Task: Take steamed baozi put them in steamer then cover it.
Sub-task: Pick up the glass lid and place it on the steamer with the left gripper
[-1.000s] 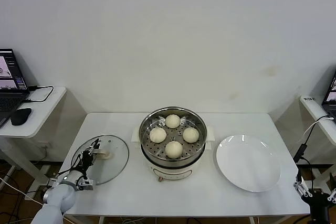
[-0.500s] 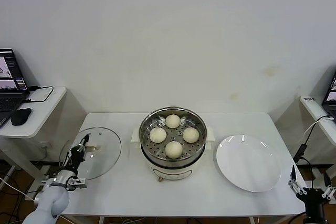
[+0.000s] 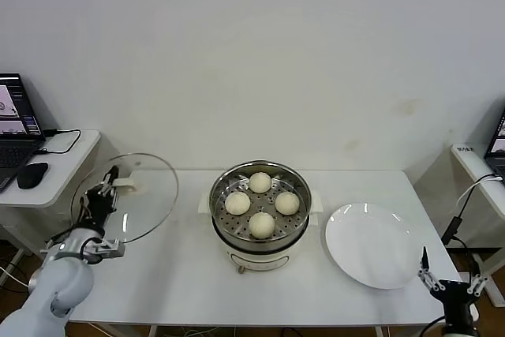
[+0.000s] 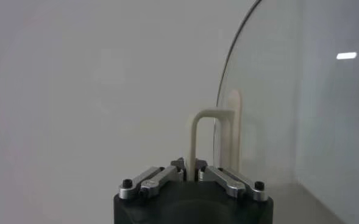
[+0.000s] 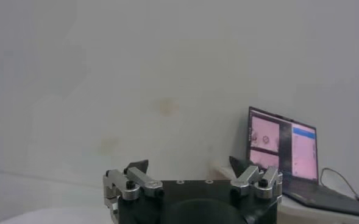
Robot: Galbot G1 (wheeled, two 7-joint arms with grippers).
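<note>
The steamer [image 3: 259,256] stands mid-table, its steel pot uncovered. Several cream-white steamed baozi [image 3: 261,225] rest on its perforated tray. At the table's left end, the round glass lid [image 3: 140,195] hangs tilted in the air above the tabletop. My left gripper [image 3: 106,189] is shut on the lid's cream handle [image 3: 123,185]. In the left wrist view the jaws [image 4: 191,172] pinch the handle's thin loop [image 4: 195,137], with the glass disc [image 4: 283,103] just beyond. My right gripper [image 3: 447,282] waits open and empty beyond the table's front right corner; its fingers [image 5: 188,165] are spread wide.
A flat white plate [image 3: 372,244] lies to the right of the steamer. A side table on the left carries a laptop [image 3: 14,120] and a mouse [image 3: 31,174]. Another laptop [image 5: 282,152] sits on a stand at the right. Bare white tabletop [image 3: 181,274] spreads before the steamer.
My left gripper closed on the lid's handle and lifted the lid off the table, up and to the left, tilting it. The right gripper drifted slightly left.
</note>
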